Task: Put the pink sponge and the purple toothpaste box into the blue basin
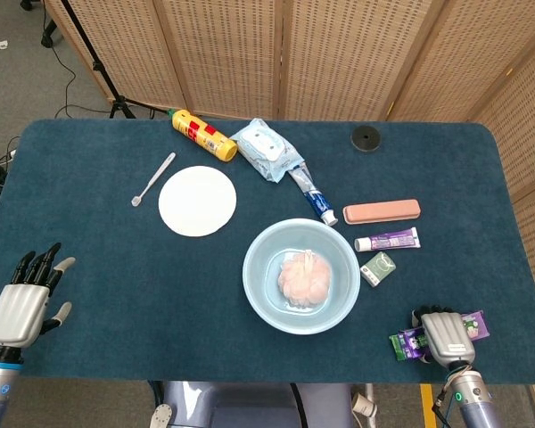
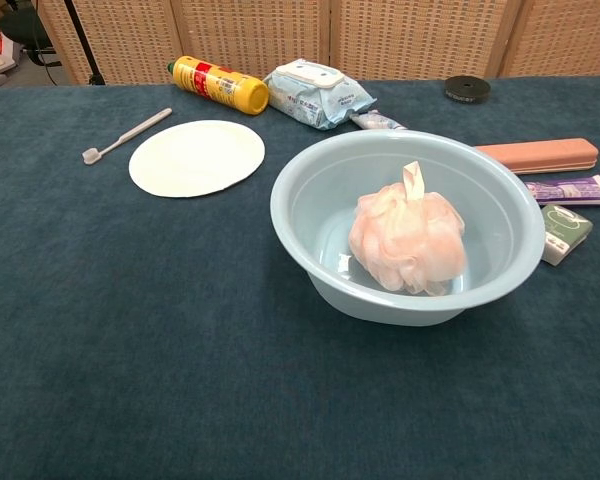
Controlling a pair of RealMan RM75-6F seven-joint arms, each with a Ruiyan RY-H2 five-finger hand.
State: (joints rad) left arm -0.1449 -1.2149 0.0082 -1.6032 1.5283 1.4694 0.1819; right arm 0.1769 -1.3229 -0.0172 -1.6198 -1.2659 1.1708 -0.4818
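The pink sponge [image 1: 305, 276] [image 2: 408, 240] lies inside the blue basin [image 1: 260, 248] [image 2: 292, 195] at the middle of the table. The purple toothpaste box [image 1: 474, 324] lies at the near right edge of the table. My right hand [image 1: 446, 336] sits on top of it with its fingers curled around its middle, so only the box's two ends show. My left hand [image 1: 22, 301] hovers at the near left edge, fingers apart and holding nothing. Neither hand shows in the chest view.
Right of the basin are a small green box [image 1: 378, 267], a purple tube [image 1: 388, 240] and a pink case [image 1: 381, 211]. Behind it lie a toothpaste tube [image 1: 314, 199], a wipes pack [image 1: 266, 148], a yellow bottle [image 1: 203, 135], a white plate [image 1: 197, 201], a toothbrush [image 1: 152, 178] and a black disc [image 1: 366, 137].
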